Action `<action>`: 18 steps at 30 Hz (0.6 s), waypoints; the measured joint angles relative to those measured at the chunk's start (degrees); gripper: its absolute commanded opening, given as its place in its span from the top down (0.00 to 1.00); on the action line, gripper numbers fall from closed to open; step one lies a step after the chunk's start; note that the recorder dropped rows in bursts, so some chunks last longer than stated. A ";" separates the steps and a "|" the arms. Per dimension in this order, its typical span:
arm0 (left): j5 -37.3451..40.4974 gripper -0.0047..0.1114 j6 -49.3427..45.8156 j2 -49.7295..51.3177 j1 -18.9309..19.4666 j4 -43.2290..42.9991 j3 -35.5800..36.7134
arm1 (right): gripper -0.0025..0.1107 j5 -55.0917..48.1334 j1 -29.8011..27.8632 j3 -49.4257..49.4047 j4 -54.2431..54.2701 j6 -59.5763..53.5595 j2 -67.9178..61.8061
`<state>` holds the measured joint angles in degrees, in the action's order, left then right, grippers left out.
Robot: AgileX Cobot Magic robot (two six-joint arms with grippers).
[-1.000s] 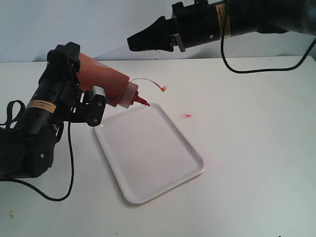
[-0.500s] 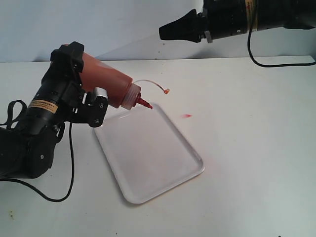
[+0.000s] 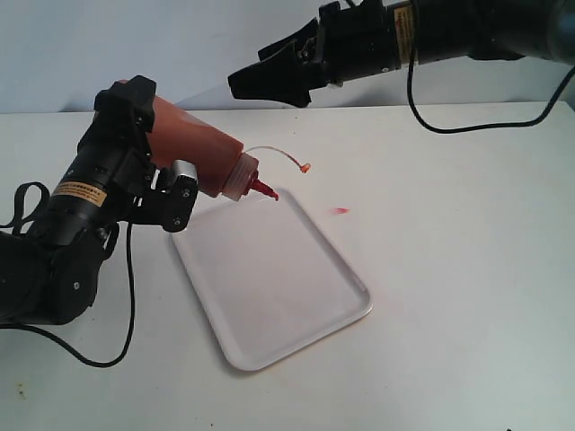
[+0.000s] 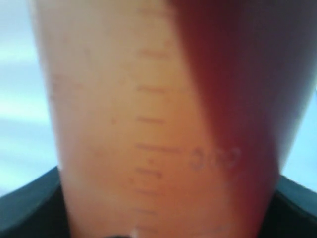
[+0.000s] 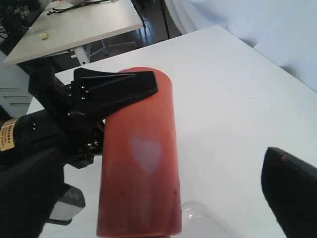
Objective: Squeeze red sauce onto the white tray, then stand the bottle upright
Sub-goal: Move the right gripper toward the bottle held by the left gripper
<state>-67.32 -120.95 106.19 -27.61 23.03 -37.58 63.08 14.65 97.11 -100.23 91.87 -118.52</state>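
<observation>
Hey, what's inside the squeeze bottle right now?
Red sauce shows through the translucent wall of the bottle, darker along one side in the left wrist view. The left tool covers part of the body, so the fill level cannot be read.

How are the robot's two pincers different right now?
The left pincer is clamped around the bottle, holding it tipped toward the white tray. The right pincer is open and holds nothing. The left pincer is slightly lower than the right pincer, and both are well above the table. Both are black.
</observation>
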 measured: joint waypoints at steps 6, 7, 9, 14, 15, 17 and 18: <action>0.00 0.96 0.00 0.00 0.00 0.00 0.00 | 0.05 -0.84 0.22 0.00 0.00 -0.91 -2.66; 0.00 0.96 0.00 0.00 0.00 0.00 0.00 | 0.05 -0.84 0.22 0.00 0.00 -1.05 -3.41; 0.00 0.96 0.00 0.00 0.00 0.00 0.00 | 0.05 -0.84 0.22 0.00 0.00 -1.95 -4.66; 0.00 0.96 0.00 0.00 0.00 0.00 0.00 | 0.05 -1.03 0.85 0.00 -0.10 -3.73 -5.16; 0.00 0.96 0.00 0.00 0.00 0.00 0.00 | 0.05 -1.03 1.12 0.00 -0.10 -3.88 -5.16; 0.00 0.96 0.00 0.00 0.00 0.00 0.00 | 0.06 -0.88 1.64 0.00 -0.10 -3.88 -5.16; 0.00 0.96 0.00 0.00 0.00 0.00 0.00 | 0.06 -0.62 1.98 0.00 -0.10 -3.88 -5.16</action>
<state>-67.32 -120.95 106.19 -27.61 23.03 -37.58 62.46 16.63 97.11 -100.33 87.98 -123.68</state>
